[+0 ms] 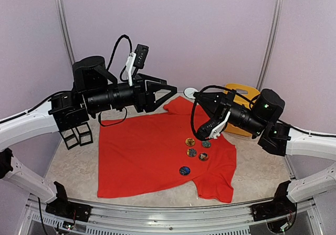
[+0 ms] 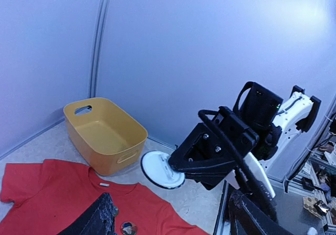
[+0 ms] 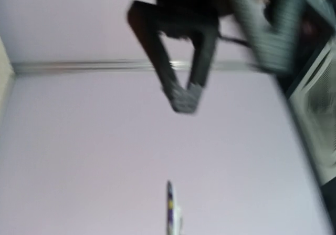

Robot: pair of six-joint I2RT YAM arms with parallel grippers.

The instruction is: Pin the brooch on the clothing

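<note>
The left gripper (image 1: 165, 91) hangs above the shirt's upper edge with its jaws spread wide, holding nothing. Below it, the clothing (image 1: 147, 151), a bright red T-shirt, lies flat on the pale, marbled table (image 1: 73, 172) with its collar toward the right. It looks light, soft and limp, so it would likely bunch or drag under a sideways push. It would be better pressed flat or pinched at a hem than lifted.

Five small round brooches (image 1: 191, 152) sit on the shirt's right half, glossy and patterned. They look stiff and light, flat enough to be awkward to pick up, and are probably best taken by the rim.

The right gripper (image 1: 206, 135) is held high beyond that cluster with its fingers closed together. Its own view is blurred, but a white disc can be seen pinched between them.

Farther right, behind that arm, stands a yellow plastic basket (image 1: 242, 92), rigid and smooth.
</note>
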